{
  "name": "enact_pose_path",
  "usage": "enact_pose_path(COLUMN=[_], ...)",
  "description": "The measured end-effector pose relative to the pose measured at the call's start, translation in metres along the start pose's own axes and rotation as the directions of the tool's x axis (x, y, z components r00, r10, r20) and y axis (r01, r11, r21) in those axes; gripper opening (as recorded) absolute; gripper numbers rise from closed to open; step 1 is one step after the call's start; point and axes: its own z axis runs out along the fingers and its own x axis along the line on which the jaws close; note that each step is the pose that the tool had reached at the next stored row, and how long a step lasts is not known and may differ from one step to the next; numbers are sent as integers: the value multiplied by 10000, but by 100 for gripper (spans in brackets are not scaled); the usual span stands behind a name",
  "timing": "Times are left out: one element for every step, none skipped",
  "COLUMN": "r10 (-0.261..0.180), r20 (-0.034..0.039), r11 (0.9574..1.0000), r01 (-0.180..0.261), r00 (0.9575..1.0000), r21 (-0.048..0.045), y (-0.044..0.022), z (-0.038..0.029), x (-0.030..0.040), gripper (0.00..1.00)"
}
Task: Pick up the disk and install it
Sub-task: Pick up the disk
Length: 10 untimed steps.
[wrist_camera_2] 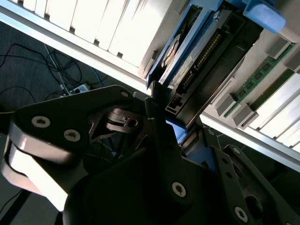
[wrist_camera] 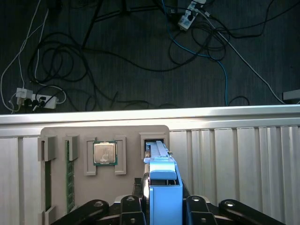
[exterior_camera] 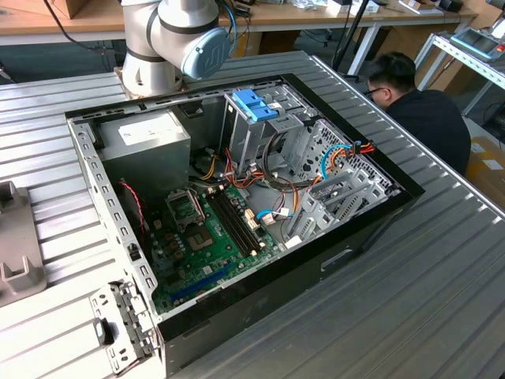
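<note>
Black two-finger gripper (wrist_camera: 162,206) clamped on both sides of the flat grey metal disk (wrist_camera: 161,185) in its light blue plastic carrier, disk standing edgewise in a pale grey tray's (wrist_camera: 126,133) slot, square silver processor chip (wrist_camera: 105,153) beside it, tangled cables (wrist_camera: 140,56) on dark floor beyond

Ribbed metal table (exterior_camera: 442,300) above dark, cable-strewn floor (wrist_camera: 140,86).

No readable print — the power supply label (exterior_camera: 148,133) is too small.
</note>
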Motion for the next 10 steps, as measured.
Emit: enact_pose_path(r10=[1, 0, 0, 0, 0, 0, 1, 0, 0, 1], r20=[0, 0, 0, 0, 0, 0, 0, 0, 0, 0], r11=[10000, 10000, 10000, 10000, 10000, 10000, 10000, 10000, 10000, 10000], r01=[-1, 0, 0, 0, 0, 0, -1, 0, 0, -1], r00=[10000, 10000, 10000, 10000, 10000, 10000, 10000, 10000, 10000, 10000], r21=[0, 0, 0, 1, 0, 0, 0, 0, 0, 0], y=[0, 0, 0, 1, 1, 1, 1, 1, 1, 1], z=[-2, -3, -10, -18, -19, -20, -23, -24, -29, -32], x=[0, 0, 0, -1, -1, -1, -1, -1, -1, -1], gripper=[37, 37, 37, 37, 37, 37, 37, 37, 37, 37])
